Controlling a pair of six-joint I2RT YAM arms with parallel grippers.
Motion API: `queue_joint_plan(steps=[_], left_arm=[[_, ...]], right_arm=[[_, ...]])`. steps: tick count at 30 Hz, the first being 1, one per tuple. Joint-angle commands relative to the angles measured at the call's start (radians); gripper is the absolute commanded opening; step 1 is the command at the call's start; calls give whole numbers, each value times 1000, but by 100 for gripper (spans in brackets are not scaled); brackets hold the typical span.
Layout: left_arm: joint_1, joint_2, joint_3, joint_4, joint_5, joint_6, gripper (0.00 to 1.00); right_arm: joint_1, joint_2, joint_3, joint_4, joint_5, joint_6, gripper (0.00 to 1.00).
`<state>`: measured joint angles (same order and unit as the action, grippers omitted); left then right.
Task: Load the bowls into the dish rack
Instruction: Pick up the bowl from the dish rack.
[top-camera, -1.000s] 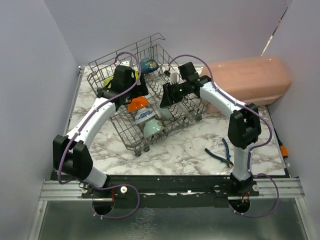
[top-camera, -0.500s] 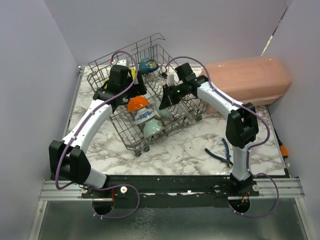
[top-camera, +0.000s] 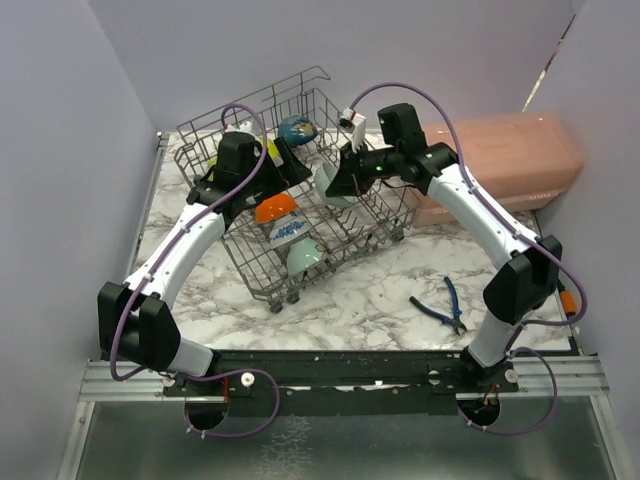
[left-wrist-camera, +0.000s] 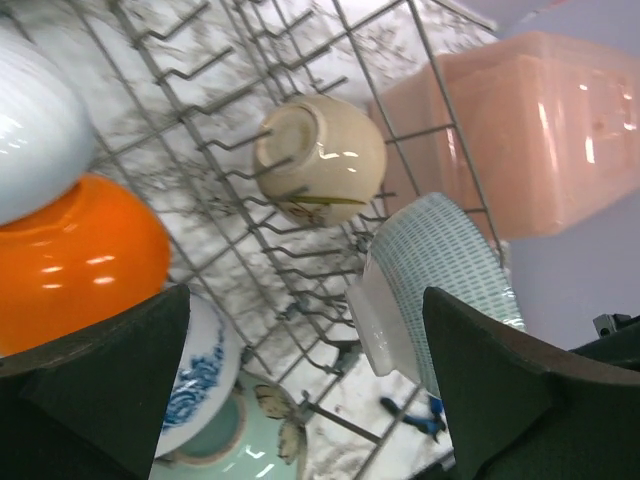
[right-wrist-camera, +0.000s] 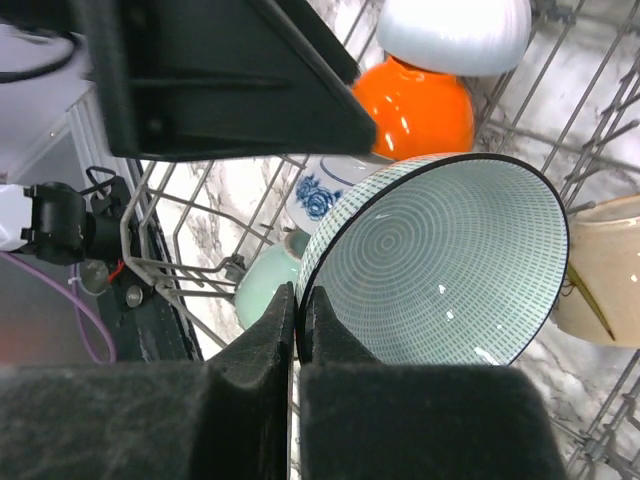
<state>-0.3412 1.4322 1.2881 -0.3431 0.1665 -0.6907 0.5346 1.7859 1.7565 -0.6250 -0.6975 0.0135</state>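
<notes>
One bowl in hand, handover next

One teal patterned bowl (right-wrist-camera: 440, 260) hangs tilted over the dish rack (top-camera: 250, 265), its rim pinched tight by the right gripper (right-wrist-camera: 297, 300). The left gripper (left-wrist-camera: 300, 390) gapes empty above the rack. Lifting is the step in hand; next, pass the bowl to the left gripper.

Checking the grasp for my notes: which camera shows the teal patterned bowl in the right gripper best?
Right wrist: the teal patterned bowl fills the frame, inside visible, dark rim pinched by the right gripper. Left wrist shows only its outside; top external shows it small among the dish rack wires.
</notes>
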Motion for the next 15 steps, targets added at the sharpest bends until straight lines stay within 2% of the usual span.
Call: queue_joint_plan(steps=[1, 5, 15], left_arm=[[-2, -25, -63, 178, 222, -181, 99], [-11, -38, -125, 306, 293, -283, 99], [-62, -45, -136, 318, 268, -301, 99]], right_arm=[[-1, -65, -34, 47, -43, -88, 0], [-1, -76, -37, 28, -57, -122, 0], [1, -79, -23, 24, -56, -138, 0]])
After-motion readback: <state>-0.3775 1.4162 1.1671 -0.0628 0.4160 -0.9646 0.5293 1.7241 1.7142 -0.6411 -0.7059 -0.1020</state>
